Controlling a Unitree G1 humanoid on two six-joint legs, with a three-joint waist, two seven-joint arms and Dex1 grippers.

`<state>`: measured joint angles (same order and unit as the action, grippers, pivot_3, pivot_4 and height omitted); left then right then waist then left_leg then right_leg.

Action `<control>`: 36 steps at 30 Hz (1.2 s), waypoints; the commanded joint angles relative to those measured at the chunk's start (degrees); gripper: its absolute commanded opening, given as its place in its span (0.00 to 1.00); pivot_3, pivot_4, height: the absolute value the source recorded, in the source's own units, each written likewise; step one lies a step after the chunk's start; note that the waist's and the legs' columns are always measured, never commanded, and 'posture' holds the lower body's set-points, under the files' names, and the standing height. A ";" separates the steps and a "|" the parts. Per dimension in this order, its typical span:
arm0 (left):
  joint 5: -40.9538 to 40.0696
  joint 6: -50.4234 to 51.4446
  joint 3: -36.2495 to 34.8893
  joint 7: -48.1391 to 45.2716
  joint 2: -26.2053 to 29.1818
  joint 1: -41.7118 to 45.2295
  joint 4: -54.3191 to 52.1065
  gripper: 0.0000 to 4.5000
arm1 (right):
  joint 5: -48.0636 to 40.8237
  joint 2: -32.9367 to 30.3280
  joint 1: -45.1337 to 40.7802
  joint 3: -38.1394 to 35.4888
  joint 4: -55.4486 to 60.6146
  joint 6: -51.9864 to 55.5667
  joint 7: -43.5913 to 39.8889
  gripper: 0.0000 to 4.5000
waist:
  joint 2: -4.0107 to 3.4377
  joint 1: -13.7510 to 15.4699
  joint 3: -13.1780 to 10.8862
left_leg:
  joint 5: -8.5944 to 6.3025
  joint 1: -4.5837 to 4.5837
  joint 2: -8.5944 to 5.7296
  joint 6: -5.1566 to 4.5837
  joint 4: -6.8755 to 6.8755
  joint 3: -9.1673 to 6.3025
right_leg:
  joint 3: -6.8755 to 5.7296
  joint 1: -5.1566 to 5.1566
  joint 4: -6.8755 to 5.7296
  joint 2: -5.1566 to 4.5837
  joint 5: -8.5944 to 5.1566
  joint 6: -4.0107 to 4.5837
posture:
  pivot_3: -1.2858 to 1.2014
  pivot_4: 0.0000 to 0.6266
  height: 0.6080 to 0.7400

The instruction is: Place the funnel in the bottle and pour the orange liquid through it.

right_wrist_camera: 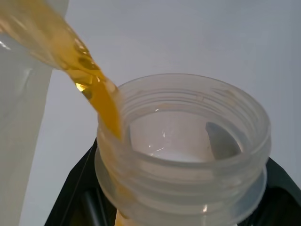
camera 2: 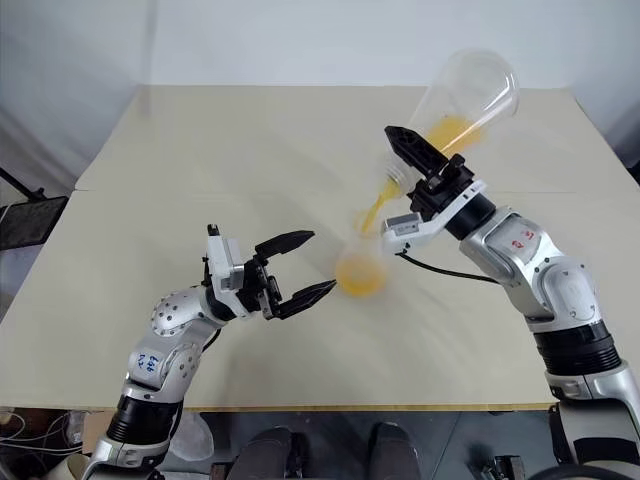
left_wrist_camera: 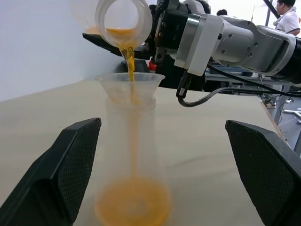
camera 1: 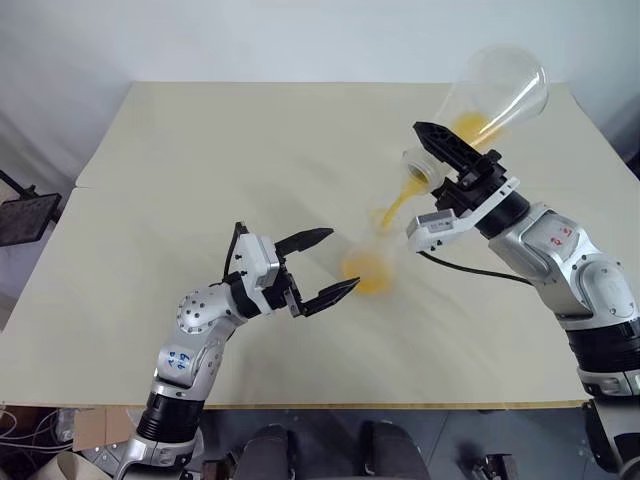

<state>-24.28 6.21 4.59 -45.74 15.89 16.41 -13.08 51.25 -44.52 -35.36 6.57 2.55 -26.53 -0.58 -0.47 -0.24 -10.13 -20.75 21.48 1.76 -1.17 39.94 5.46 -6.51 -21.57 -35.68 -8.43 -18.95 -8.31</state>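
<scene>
beige table carries everything; places below are given from the bottle. large clear conical flask is tilted above and to the right of the bottle, mouth down toward it, its wide base blurred and faint against the wall. right gripper is clamped shut on the flask neck; far finger is hidden behind the neck, so the contact itself is hard to see. left gripper sits just left of the bottle, jaws spread wide, a finger on each side of it, not touching as far as the left wrist view shows. bottle stands upright on the table, clear, wide at the bottom with a straight neck, nearly invisible in the head views. funnel sits in the bottle mouth, clear, rim barely readable, stem lost inside the neck. orange liquid pools in the bottle base, with a thin stream falling from the flask mouth into the funnel; some remains in the flask.
</scene>
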 commanded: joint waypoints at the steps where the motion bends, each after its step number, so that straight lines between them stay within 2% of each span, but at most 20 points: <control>1: 0.18 -1.33 0.16 0.29 -0.23 0.46 -1.21 1.00 | -0.29 -1.26 -1.27 -1.44 0.99 -0.52 1.37 0.55 | 0.00 -0.03 0.00 | 0.00 0.00 0.00 0.00 0.00 0.00 | 0.00 0.00 0.00 0.00 0.00 0.00 | 0.52 0.24 1.00; 36: 0.11 -1.47 0.14 1.13 -0.09 0.10 -1.88 1.00 | -0.14 -2.07 -2.49 -1.41 -0.23 -1.69 1.91 0.55 | 0.00 -0.05 0.00 | 0.00 0.00 0.01 0.00 0.00 0.00 | 0.00 0.00 0.00 0.00 0.00 0.00 | 0.52 0.24 1.00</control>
<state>-24.27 6.10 4.59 -44.71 15.88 16.59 -12.92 51.60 -45.44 -36.80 6.57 1.41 -28.15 0.19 -0.47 -0.30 -10.13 -20.75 21.48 1.77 -1.17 39.94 5.46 -6.51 -21.57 -35.68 -8.43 -18.95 -8.31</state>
